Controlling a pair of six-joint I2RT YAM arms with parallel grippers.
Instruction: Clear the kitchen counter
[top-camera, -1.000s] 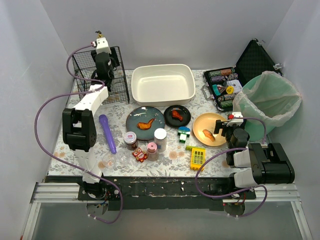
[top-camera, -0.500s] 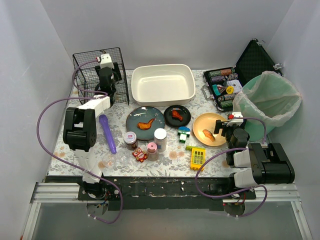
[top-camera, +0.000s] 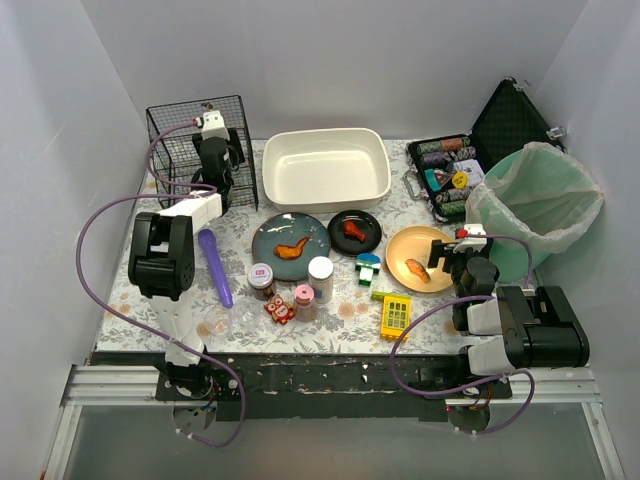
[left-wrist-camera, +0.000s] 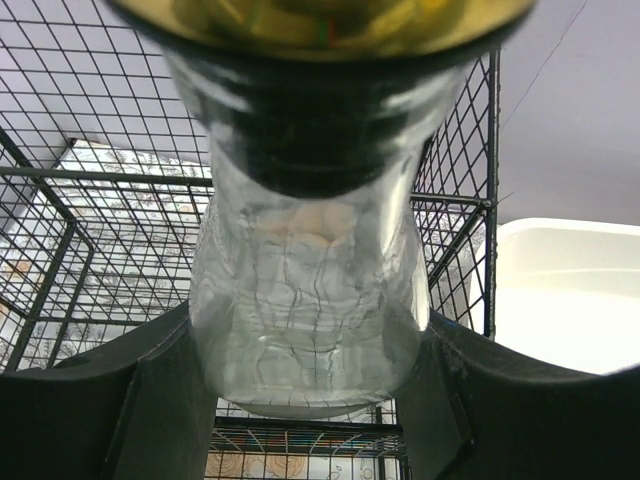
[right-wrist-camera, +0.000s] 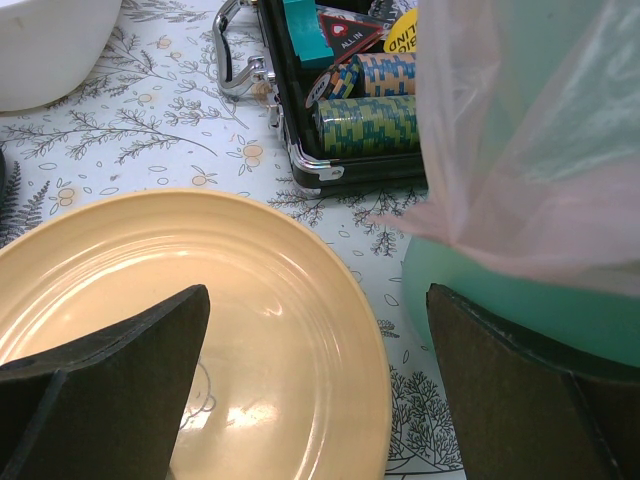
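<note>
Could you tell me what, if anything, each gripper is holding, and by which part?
The left gripper clamps a clear jar by the sides of its body, below the gold lid. The right gripper holds nothing.

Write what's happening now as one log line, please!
left gripper shut on jar | jar at basket | right gripper open over plate

Top view looks down over the whole desk (top-camera: 130, 290). Close wrist views share its cage (left-wrist-camera: 100, 200) (left) and plate (right-wrist-camera: 250, 300) (right).
</note>
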